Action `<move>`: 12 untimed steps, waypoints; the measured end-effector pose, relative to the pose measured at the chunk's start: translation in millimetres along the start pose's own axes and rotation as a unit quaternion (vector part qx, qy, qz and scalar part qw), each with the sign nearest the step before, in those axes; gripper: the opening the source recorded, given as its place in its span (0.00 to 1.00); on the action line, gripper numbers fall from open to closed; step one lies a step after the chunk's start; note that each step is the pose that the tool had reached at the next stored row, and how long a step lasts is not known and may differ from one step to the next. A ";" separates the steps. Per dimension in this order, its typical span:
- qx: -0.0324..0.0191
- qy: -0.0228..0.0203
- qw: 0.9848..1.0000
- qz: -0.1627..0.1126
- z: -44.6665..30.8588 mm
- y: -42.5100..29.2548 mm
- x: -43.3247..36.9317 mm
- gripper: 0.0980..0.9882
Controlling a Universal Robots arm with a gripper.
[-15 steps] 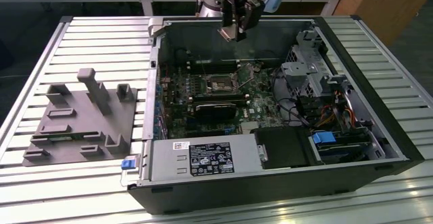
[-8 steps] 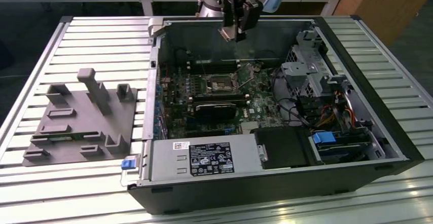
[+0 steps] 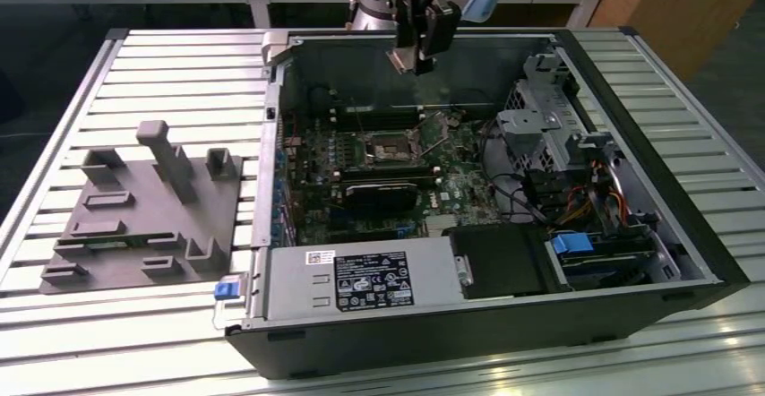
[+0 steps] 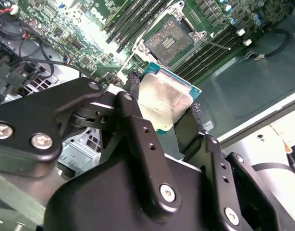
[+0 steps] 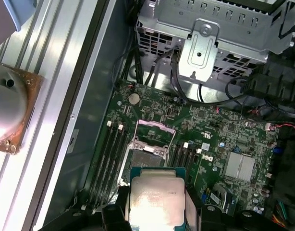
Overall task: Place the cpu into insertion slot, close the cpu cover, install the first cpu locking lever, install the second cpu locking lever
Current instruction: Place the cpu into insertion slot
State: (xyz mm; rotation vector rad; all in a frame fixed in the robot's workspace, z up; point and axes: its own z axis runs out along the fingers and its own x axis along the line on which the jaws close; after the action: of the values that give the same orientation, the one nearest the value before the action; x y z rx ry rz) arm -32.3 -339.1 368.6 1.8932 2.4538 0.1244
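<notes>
My gripper (image 3: 418, 55) hangs above the back wall of the open computer case, shut on the cpu (image 4: 164, 98), a flat square chip with a dull silver top and a green edge. Both wrist views show the chip held by its two sides between black fingers (image 4: 133, 115), well above the board; it also appears as cpu (image 5: 154, 199). The insertion slot (image 5: 147, 156) lies open on the green board below, a dark square in a silvery rim, also seen as slot (image 3: 389, 152) and slot (image 4: 169, 41). The cpu cover (image 5: 154, 130) stands raised at one side of the slot.
A grey fixture plate (image 3: 138, 208) with upright pegs lies on the slatted table at the exterior view's left. Inside the case (image 3: 705, 262) are a power supply (image 3: 358, 279), a metal drive cage (image 3: 538, 127), a black block (image 3: 382, 194) and loose cables (image 3: 526, 199).
</notes>
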 end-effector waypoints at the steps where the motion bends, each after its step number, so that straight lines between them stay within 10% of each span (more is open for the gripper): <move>1: 0.000 0.000 1.000 0.001 0.0 0.0 0.0 0.50; 12: 0.000 0.000 1.000 0.001 1.7 -0.1 0.0 0.50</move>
State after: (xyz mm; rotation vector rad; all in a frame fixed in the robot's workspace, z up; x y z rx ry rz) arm -32.3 -339.1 366.9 1.8958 2.4516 0.1242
